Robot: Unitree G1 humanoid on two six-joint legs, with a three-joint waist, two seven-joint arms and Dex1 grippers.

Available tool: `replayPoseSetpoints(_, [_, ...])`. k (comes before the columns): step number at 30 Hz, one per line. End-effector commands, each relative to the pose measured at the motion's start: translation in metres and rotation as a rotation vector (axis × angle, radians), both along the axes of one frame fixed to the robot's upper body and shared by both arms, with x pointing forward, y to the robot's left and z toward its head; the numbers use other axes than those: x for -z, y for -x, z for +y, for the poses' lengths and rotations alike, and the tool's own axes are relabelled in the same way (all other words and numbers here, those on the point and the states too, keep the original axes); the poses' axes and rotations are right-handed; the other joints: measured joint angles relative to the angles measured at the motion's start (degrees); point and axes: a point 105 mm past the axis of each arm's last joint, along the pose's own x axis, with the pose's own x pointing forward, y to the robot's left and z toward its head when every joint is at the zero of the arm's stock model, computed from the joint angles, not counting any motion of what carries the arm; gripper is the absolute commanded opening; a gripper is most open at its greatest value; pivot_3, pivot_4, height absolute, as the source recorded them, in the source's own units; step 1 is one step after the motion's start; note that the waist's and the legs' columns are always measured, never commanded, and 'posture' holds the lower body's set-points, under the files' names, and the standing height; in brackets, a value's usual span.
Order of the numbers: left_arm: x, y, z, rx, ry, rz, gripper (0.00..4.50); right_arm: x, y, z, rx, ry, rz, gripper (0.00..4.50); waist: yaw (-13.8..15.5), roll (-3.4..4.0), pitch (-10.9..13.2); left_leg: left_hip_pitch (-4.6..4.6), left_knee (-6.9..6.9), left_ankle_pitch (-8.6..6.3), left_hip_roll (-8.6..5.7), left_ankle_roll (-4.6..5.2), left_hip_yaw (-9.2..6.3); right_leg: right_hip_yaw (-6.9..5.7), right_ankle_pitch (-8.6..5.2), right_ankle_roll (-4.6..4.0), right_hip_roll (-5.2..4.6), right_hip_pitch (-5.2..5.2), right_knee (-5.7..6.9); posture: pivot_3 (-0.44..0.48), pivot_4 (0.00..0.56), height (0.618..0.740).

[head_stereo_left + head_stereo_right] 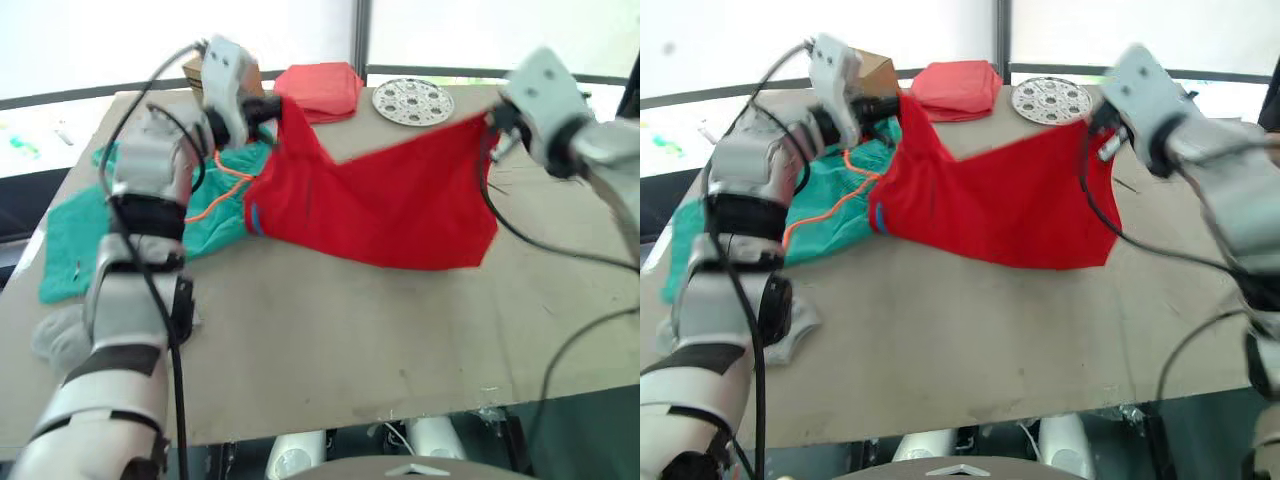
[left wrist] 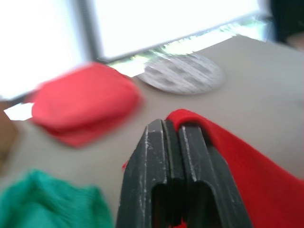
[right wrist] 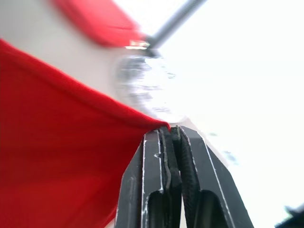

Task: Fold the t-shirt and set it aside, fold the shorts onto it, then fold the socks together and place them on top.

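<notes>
Between my two grippers the t-shirt (image 1: 385, 205) hangs stretched in the head view, one corner pinched in my left gripper (image 1: 272, 112) and the other in my right gripper (image 1: 492, 124), its lower edge sagging to the table (image 1: 330, 340) below my fingers. Just beside and beneath my left fingers lie the shorts (image 1: 215, 205), their orange drawstring (image 1: 212, 195) trailing near the shirt's small blue mark. Well back from that gripper, at the table's near edge by my left forearm, sits a grey sock (image 1: 58, 338). Beyond my left fingers rests a salmon-pink cloth bundle (image 1: 320, 90), and between my two grippers, farther off, a round perforated disc (image 1: 412, 101). From my left wrist, my fingers (image 2: 152, 166) are pressed together with the red cloth's edge clamped between them and spilling off to one side; the bundle, disc and a patch of teal lie past the tips. From my right wrist, my fingers (image 3: 194, 166) are likewise closed on a red corner, cloth pulled taut away from the tips.
</notes>
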Motion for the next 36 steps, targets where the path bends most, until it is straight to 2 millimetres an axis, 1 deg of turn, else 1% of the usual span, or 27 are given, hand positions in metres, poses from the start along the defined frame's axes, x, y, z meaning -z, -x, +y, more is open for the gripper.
replayPoseSetpoints(1, [-0.107, 0.034, 0.038, -0.169, 0.086, -0.447, 0.0, -0.108, 0.023, -0.014, 0.008, 0.055, -0.449, 0.05, -0.16, 0.0, 0.0, 0.01, -0.2, 0.02, -0.06, -0.04, 0.01, -0.14, -0.01, 0.05, -0.01, -0.01, -0.17, 0.0, 0.15, 0.736])
replayPoseSetpoints(2, [-0.127, 0.048, 0.044, -0.182, 0.081, -0.544, 0.0, -0.127, 0.033, -0.017, -0.021, 0.038, -0.518, 0.05, -0.21, 0.01, -0.01, 0.06, -0.31, 0.01, -0.07, -0.03, 0.04, -0.36, -0.12, 0.2, -0.03, 0.02, -0.19, 0.0, 0.15, 0.736])
replayPoseSetpoints(3, [-0.141, 0.062, 0.053, -0.196, 0.051, -0.623, 0.0, -0.139, 0.045, -0.022, -0.049, 0.034, -0.56, 0.05, -0.34, 0.01, -0.01, 0.14, -0.63, 0.01, -0.07, -0.04, 0.08, -0.4, -0.14, 0.21, -0.03, 0.03, -0.42, 0.0, 0.15, 0.736])
replayPoseSetpoints(4, [-0.147, 0.071, 0.059, -0.203, 0.03, -0.665, 0.0, -0.145, 0.052, -0.026, -0.066, 0.041, -0.579, 0.05, -0.32, 0.03, -0.03, 0.25, -0.9, 0.01, -0.08, -0.04, 0.11, -0.57, -0.14, 0.22, -0.04, 0.03, -0.46, 0.0, 0.15, 0.736])
replayPoseSetpoints(6, [-0.142, 0.082, 0.072, -0.222, -0.06, -0.679, 0.0, -0.136, 0.06, -0.031, -0.115, 0.074, -0.532, 0.05, -0.25, 0.1, -0.13, 0.43, -0.98, 0.01, 0.04, -0.05, 0.29, -0.99, -0.14, 0.22, -0.05, 0.21, -0.4, 0.0, 0.15, 0.736])
replayPoseSetpoints(7, [-0.124, 0.083, 0.081, -0.207, -0.061, -0.619, 0.0, -0.115, 0.059, -0.032, -0.149, 0.085, -0.438, 0.05, -0.21, 0.18, -0.19, 0.58, -0.97, 0.0, 0.21, -0.06, 0.4, -1.16, -0.15, 0.23, -0.03, 0.4, -0.35, 0.0, 0.15, 0.736])
replayPoseSetpoints(8, [-0.108, 0.086, 0.084, -0.179, -0.066, -0.564, 0.0, -0.097, 0.06, -0.032, -0.17, 0.09, -0.363, 0.05, -0.13, 0.32, -0.29, 0.8, -1.03, -0.01, 0.4, -0.06, 0.63, -1.33, -0.22, 0.34, -0.02, 0.74, -0.47, 0.0, 0.15, 0.736])
replayPoseSetpoints(9, [-0.089, 0.091, 0.082, -0.135, -0.087, -0.508, 0.0, -0.079, 0.061, -0.034, -0.184, 0.081, -0.291, 0.05, -0.14, 0.43, -0.27, 1.29, -1.1, -0.1, 0.49, -0.07, 0.77, -1.35, -0.45, 0.56, -0.03, 1.38, -0.62, 0.0, 0.15, 0.736])
replayPoseSetpoints(10, [-0.076, 0.095, 0.079, -0.104, -0.105, -0.469, 0.0, -0.067, 0.063, -0.034, -0.192, 0.074, -0.245, 0.05, -0.12, 0.49, -0.26, 1.55, -1.03, -0.41, 0.52, -0.01, 0.89, -1.3, -0.95, 0.51, -0.05, 1.77, -0.64, 0.0, 0.15, 0.736])
replayPoseSetpoints(11, [-0.069, 0.099, 0.077, -0.089, -0.117, -0.451, 0.0, -0.062, 0.065, -0.035, -0.192, 0.068, -0.228, 0.05, -0.05, 0.52, -0.12, 1.51, -0.78, -0.45, 0.54, 0.01, 0.9, -0.99, -1.06, 0.27, -0.18, 1.75, -0.4, 0.0, 0.15, 0.736])
replayPoseSetpoints(12, [-0.036, 0.105, 0.068, -0.018, -0.115, -0.35, 0.0, -0.032, 0.066, -0.039, -0.201, 0.026, -0.112, 0.05, 0.09, 0.62, 0.07, 1.44, -0.24, -0.46, 0.55, 0.02, 0.87, -0.95, -1.09, 0.25, -0.42, 1.74, 0.04, 0.0, 0.15, 0.736])
replayPoseSetpoints(13, [-0.004, 0.114, 0.057, 0.05, -0.151, -0.265, 0.0, -0.001, 0.069, -0.042, -0.212, -0.032, 0.017, 0.05, 0.13, 0.63, 0.07, 1.25, 0.07, -0.45, 0.6, 0.04, 0.81, -1.04, -1.05, 0.23, -0.4, 1.69, 0.17, 0.0, 0.15, 0.736])
replayPoseSetpoints(14, [0.045, 0.127, 0.039, 0.155, -0.211, -0.128, 0.0, 0.033, 0.075, -0.051, -0.187, -0.047, 0.143, 0.05, 0.15, 0.63, 0.06, 1.18, 0.0, -0.34, 0.62, 0.02, 0.77, -1.05, -0.86, 0.24, -0.41, 1.66, 0.02, 0.0, 0.15, 0.736])
replayPoseSetpoints(15, [0.081, 0.142, 0.028, 0.232, -0.226, -0.023, 0.0, 0.059, 0.081, -0.058, -0.154, -0.075, 0.237, 0.05, 0.11, 0.64, -0.1, 1.21, 0.14, -0.33, 0.63, 0.03, 0.74, -1.04, -0.73, 0.09, -0.45, 1.74, 0.08, 0.0, 0.15, 0.736])
replayPoseSetpoints(16, [0.109, 0.154, 0.023, 0.265, -0.256, 0.063, 0.0, 0.081, 0.087, -0.065, -0.124, -0.1, 0.325, 0.05, 0.11, 0.72, -0.19, 1.41, 0.14, -0.36, 0.62, 0.03, 0.7, -0.99, -0.69, 0.07, -0.54, 1.93, 0.01, 0.0, 0.15, 0.736])
replayPoseSetpoints(17, [0.135, 0.167, 0.019, 0.304, -0.298, 0.143, 0.0, 0.099, 0.096, -0.07, -0.104, -0.098, 0.399, 0.05, 0.14, 0.72, -0.16, 1.79, 0.16, -0.5, 0.55, 0.07, 0.71, -0.94, -0.71, 0.04, -0.68, 2.29, 0.04, 0.0, 0.15, 0.736])
replayPoseSetpoints(18, [0.149, 0.178, 0.017, 0.339, -0.327, 0.186, 0.0, 0.112, 0.103, -0.073, -0.085, -0.127, 0.456, 0.05, 0.23, 0.73, -0.09, 1.82, 0.15, -0.58, 0.53, -0.08, 0.71, -0.94, -0.72, 0.06, -0.72, 2.31, 0.02, 0.0, 0.15, 0.736])
replayPoseSetpoints(19, [0.162, 0.188, 0.016, 0.371, -0.352, 0.233, 0.0, 0.127, 0.112, -0.074, -0.078, -0.133, 0.532, 0.05, 0.25, 0.73, -0.09, 1.45, 0.15, -0.53, 0.54, -0.09, 0.69, -1.04, -0.84, -0.1, -0.74, 1.97, -0.06, 0.0, 0.15, 0.736])
replayPoseSetpoints(20, [0.173, 0.198, 0.015, 0.407, -0.391, 0.268, 0.0, 0.141, 0.123, -0.072, -0.083, -0.131, 0.609, 0.05, 0.38, 0.78, -0.09, 1.44, 0.15, -0.49, 0.54, -0.09, 0.7, -1.05, -0.84, -0.13, -0.74, 1.92, -0.02, 0.0, 0.15, 0.736])
replayPoseSetpoints(22, [0.192, 0.216, 0.014, 0.471, -0.463, 0.345, 0.0, 0.162, 0.143, -0.066, -0.101, -0.16, 0.736, 0.05, 0.83, 0.94, -0.18, 1.31, 0.14, -0.5, 0.55, 0.03, 0.67, -1.15, -0.8, -0.22, -0.75, 1.74, 0.04, 0.0, 0.15, 0.736])
replayPoseSetpoints(23, [0.2, 0.225, 0.014, 0.509, -0.492, 0.388, 0.0, 0.171, 0.154, -0.063, -0.114, -0.162, 0.799, 0.05, 1.03, 1.08, -0.28, 1.41, 0.11, -0.53, 0.55, 0.08, 0.65, -1.2, -0.8, -0.22, -0.75, 1.75, 0.02, 0.0, 0.15, 0.736])
replayPoseSetpoints(24, [0.206, 0.233, 0.014, 0.537, -0.503, 0.416, 0.0, 0.179, 0.162, -0.06, -0.121, -0.164, 0.841, 0.05, 1.19, 1.2, -0.4, 1.41, 0.12, -0.59, 0.55, 0.17, 0.66, -1.21, -0.81, -0.23, -0.75, 1.74, 0.02, 0.0, 0.15, 0.736])
replayPoseSetpoints(25, [0.212, 0.243, 0.015, 0.573, -0.501, 0.476, 0.0, 0.191, 0.174, -0.058, -0.125, -0.169, 0.902, 0.05, 1.3, 1.23, -0.44, 1.43, 0.08, -0.6, 0.55, 0.19, 0.66, -1.22, -0.82, -0.22, -0.75, 1.74, -0.02, 0.0, 0.15, 0.736])
replayPoseSetpoints(27, [0.219, 0.256, 0.018, 0.627, -0.536, 0.534, 0.0, 0.207, 0.191, -0.053, -0.14, -0.184, 0.97, 0.05, 1.56, 1.06, -0.53, 1.31, 0.03, -0.61, 0.56, 0.21, 0.61, -1.28, -0.84, -0.2, -0.73, 1.66, -0.04, 0.0, 0.15, 0.736])
replayPoseSetpoints(30, [0.23, 0.273, 0.027, 0.691, -0.579, 0.661, 0.0, 0.221, 0.21, -0.048, -0.176, -0.164, 1.047, 0.05, 1.75, 1.13, -0.48, 1.22, 0.01, -0.62, 0.57, 0.19, 0.48, -1.4, -0.92, -0.17, -0.68, 1.63, -0.06, 0.0, 0.15, 0.736])
replayPoseSetpoints(32, [0.233, 0.283, 0.033, 0.732, -0.614, 0.714, 0.0, 0.228, 0.223, -0.047, -0.197, -0.188, 1.107, 0.05, 1.71, 1.15, -0.5, 1.22, 0.02, -0.64, 0.56, 0.21, 0.42, -1.47, -0.94, -0.16, -0.67, 1.65, -0.09, 0.0, 0.15, 0.736])
replayPoseSetpoints(36, [0.227, 0.305, 0.041, 0.823, -0.603, 0.828, 0.0, 0.231, 0.239, -0.044, -0.229, -0.223, 1.168, 0.05, 1.56, 1.02, -0.52, 1.23, 0.02, -0.66, 0.57, 0.25, 0.4, -1.46, -0.94, -0.16, -0.68, 1.65, -0.14, 0.0, 0.15, 0.736])
